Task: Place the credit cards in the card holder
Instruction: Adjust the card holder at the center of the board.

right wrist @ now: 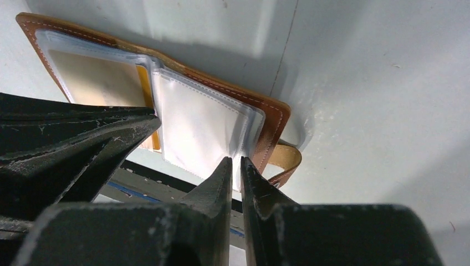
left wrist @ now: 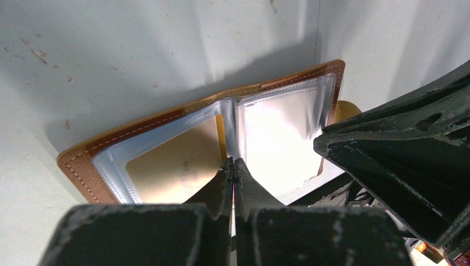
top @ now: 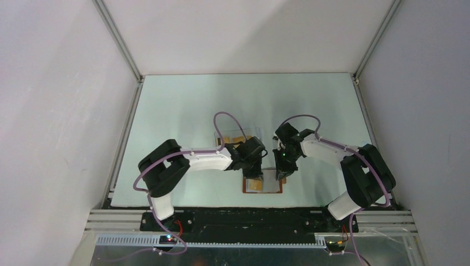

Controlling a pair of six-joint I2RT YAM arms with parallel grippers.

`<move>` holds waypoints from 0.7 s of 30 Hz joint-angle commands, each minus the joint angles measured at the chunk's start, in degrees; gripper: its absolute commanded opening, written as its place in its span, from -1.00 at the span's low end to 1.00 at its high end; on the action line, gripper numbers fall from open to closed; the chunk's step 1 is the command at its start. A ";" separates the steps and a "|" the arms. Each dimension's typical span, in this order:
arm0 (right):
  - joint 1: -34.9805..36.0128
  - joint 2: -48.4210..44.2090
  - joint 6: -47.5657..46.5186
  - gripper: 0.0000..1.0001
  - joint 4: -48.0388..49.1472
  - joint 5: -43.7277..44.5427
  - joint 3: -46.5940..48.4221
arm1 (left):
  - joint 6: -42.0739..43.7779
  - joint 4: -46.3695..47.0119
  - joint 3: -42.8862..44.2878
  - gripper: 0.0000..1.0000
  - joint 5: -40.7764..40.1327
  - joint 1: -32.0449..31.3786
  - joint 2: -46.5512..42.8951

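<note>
Card holder (left wrist: pixel 138 126) partly behind left tool (left wrist: pixel 233 162)

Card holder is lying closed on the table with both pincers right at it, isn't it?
Not closed. The card holder is lying open on the table, its clear pockets showing, with the left pincer and right pincer right at it. The left wrist view shows it.

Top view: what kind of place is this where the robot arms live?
Most likely a robot lab test booth, not a home. Plain white walls on metal frame rails box in a pale table, with the left arm and right arm bolted at its near edge.
</note>
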 commanded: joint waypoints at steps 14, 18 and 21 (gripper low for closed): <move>-2.30 6.19 -0.70 -0.71 2.81 -0.84 2.96 | -3.41 0.83 1.58 -1.00 2.04 -0.76 3.27; -2.59 7.80 -2.24 -0.71 3.36 -2.19 5.20 | -2.57 2.37 2.24 -1.00 3.77 -0.59 4.18; -3.18 7.10 -3.86 -0.70 2.71 -2.89 7.28 | -1.41 3.49 1.49 -0.98 3.50 -0.24 3.24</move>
